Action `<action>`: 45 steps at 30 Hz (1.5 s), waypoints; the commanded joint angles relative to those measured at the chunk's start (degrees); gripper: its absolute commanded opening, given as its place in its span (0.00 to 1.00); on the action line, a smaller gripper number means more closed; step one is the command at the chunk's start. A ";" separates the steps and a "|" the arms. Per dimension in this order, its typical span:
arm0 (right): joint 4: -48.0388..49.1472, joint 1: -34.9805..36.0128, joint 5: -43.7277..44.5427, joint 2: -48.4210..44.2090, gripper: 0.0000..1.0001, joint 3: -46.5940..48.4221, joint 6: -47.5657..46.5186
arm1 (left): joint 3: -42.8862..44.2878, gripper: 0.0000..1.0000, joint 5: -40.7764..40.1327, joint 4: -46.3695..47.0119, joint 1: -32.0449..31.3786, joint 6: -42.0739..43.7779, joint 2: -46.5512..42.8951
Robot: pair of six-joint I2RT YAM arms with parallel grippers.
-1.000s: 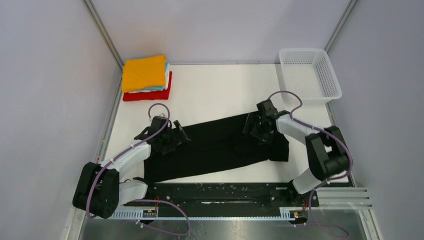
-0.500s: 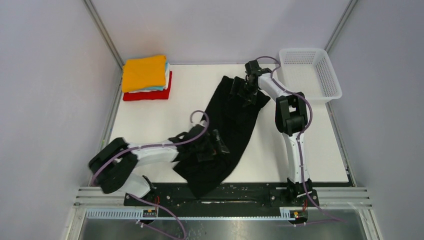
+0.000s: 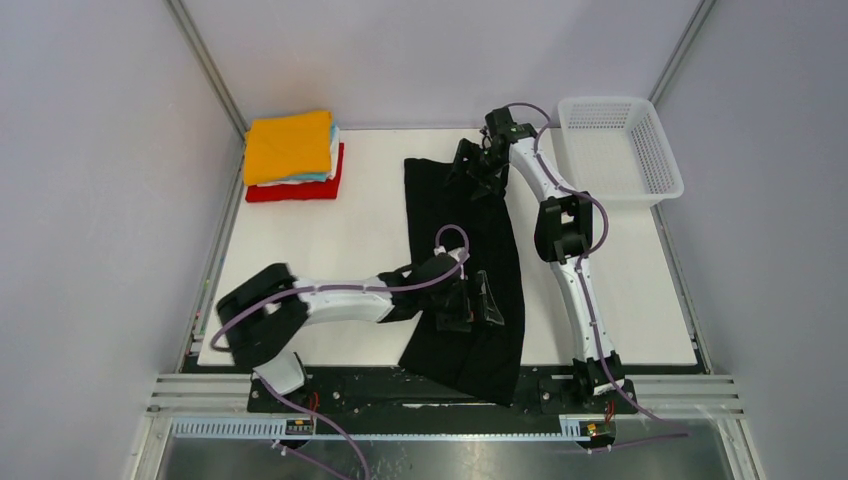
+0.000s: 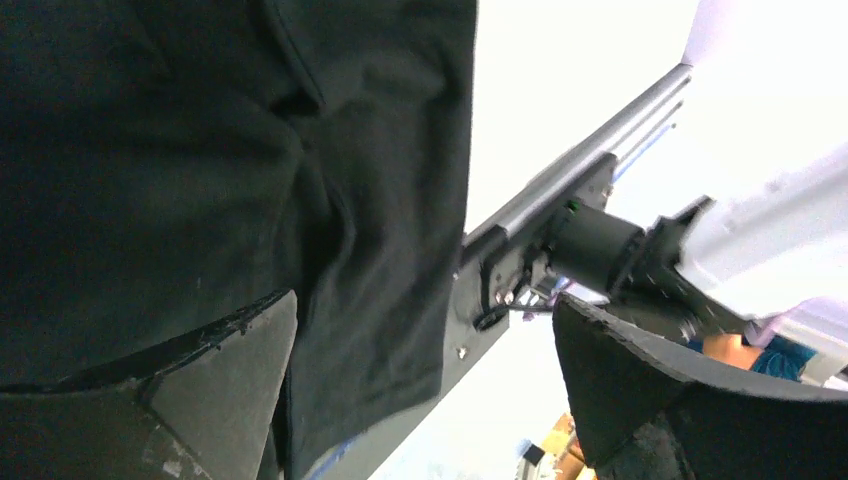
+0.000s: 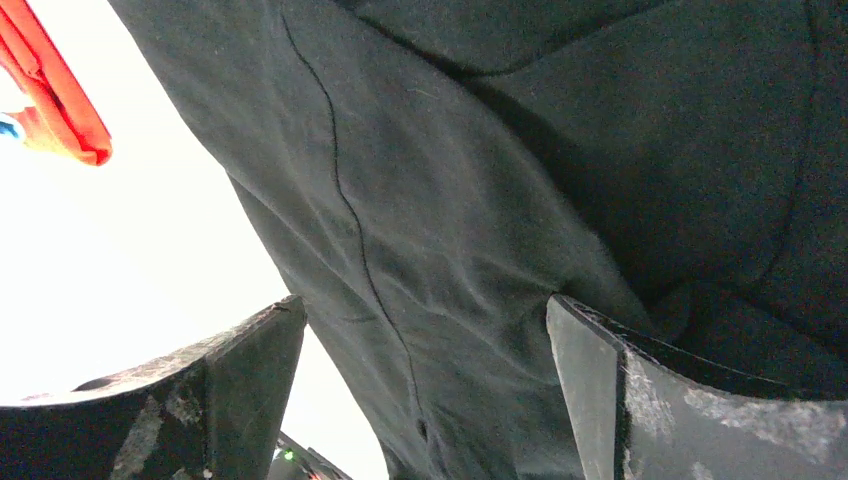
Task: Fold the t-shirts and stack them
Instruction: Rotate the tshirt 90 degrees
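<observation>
the black t-shirt (image 3: 465, 250) lies as a long narrow strip down the middle of the counter (image 3: 340, 250). its far end is under the right tool (image 3: 468, 172) and its near end hangs over the counter's front edge. the left tool (image 3: 472, 305) sits over the near part. both tools are released, fingers spread wide above the cloth, pinching nothing. the step in hand looks like laying out the narrowed shirt. next, i judge, the tools must close on one end and carry it over the other, before the shirt joins the folded stack (image 3: 292, 155) at the far left.
</observation>
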 commanded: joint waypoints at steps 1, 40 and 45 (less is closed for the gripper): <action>-2.37 -0.09 2.04 -7.39 0.99 3.00 -4.33 | -2.45 0.99 -4.65 -4.71 0.10 8.94 -17.44; 12.66 18.33 29.58 -30.15 0.98 -53.72 -2.20 | -21.63 0.99 -35.10 -29.00 7.30 6.27 -50.78; 8.60 16.15 28.43 -26.16 0.98 -42.28 -4.33 | -20.82 0.99 -32.57 -27.77 7.36 7.68 -47.41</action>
